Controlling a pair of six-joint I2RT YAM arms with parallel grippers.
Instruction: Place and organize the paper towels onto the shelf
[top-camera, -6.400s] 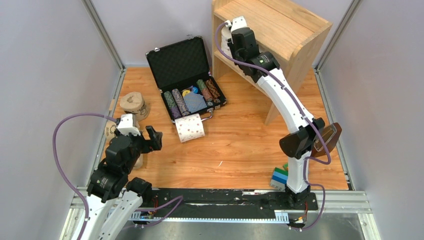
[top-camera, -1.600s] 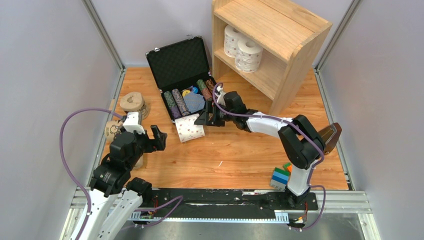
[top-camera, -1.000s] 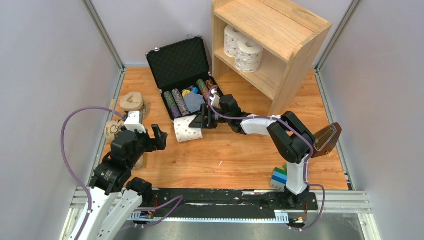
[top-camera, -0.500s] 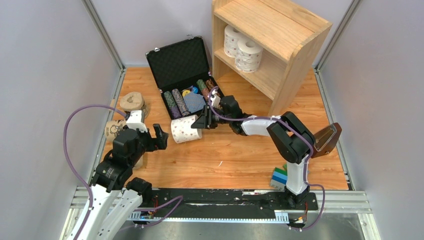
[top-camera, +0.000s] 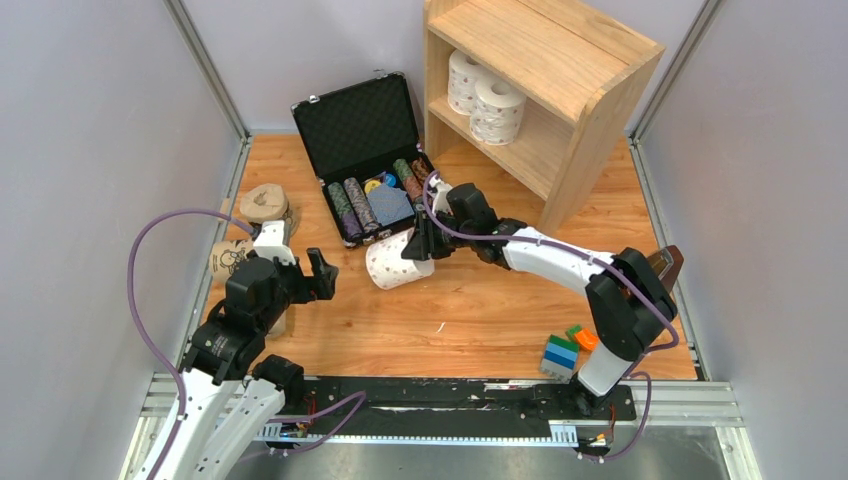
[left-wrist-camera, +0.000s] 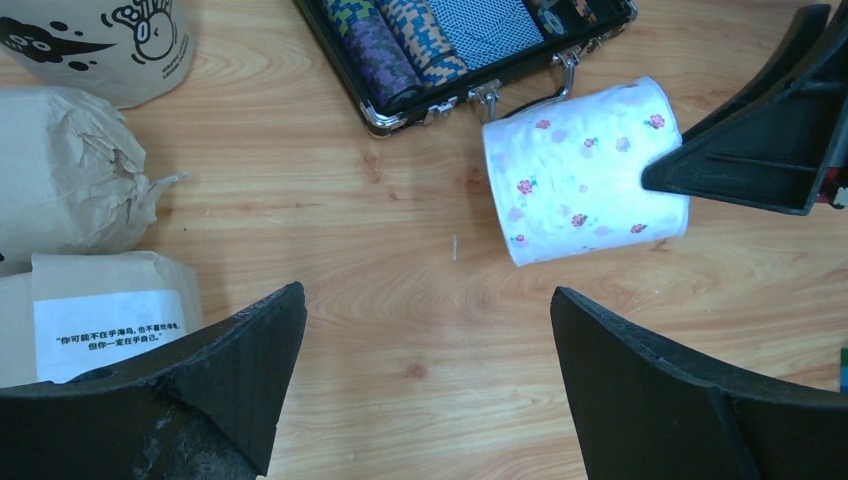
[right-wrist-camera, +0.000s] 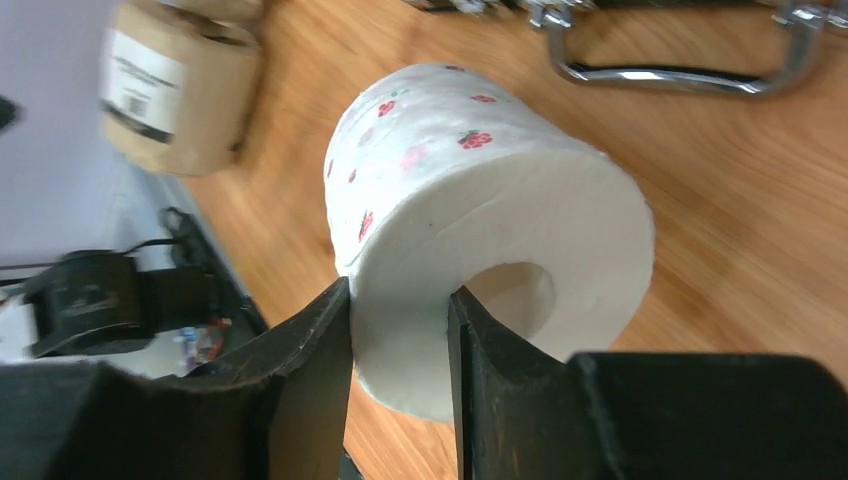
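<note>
A white paper towel roll with pinkish dots (top-camera: 393, 265) hangs just off the floor in front of the case. My right gripper (top-camera: 418, 245) is shut on its wall, one finger in the core and one outside (right-wrist-camera: 400, 330). Two more white rolls (top-camera: 463, 80) (top-camera: 497, 105) stand on the shelf's (top-camera: 540, 50) inner board. Tan-wrapped rolls (top-camera: 265, 205) (top-camera: 228, 260) lie at the left wall, also seen in the left wrist view (left-wrist-camera: 110, 40) (left-wrist-camera: 100, 310). My left gripper (top-camera: 320, 275) is open over bare wood (left-wrist-camera: 425, 300), with the held roll (left-wrist-camera: 585, 170) ahead of it.
An open black case (top-camera: 370, 160) with striped poker-chip rows sits behind the held roll. Coloured blocks (top-camera: 562, 350) lie by the right arm's base. Grey walls close in both sides of the wooden floor.
My right arm came down from the shelf to the dotted roll, shut on its wall and has lifted it slightly toward the right. The left arm has barely moved.
</note>
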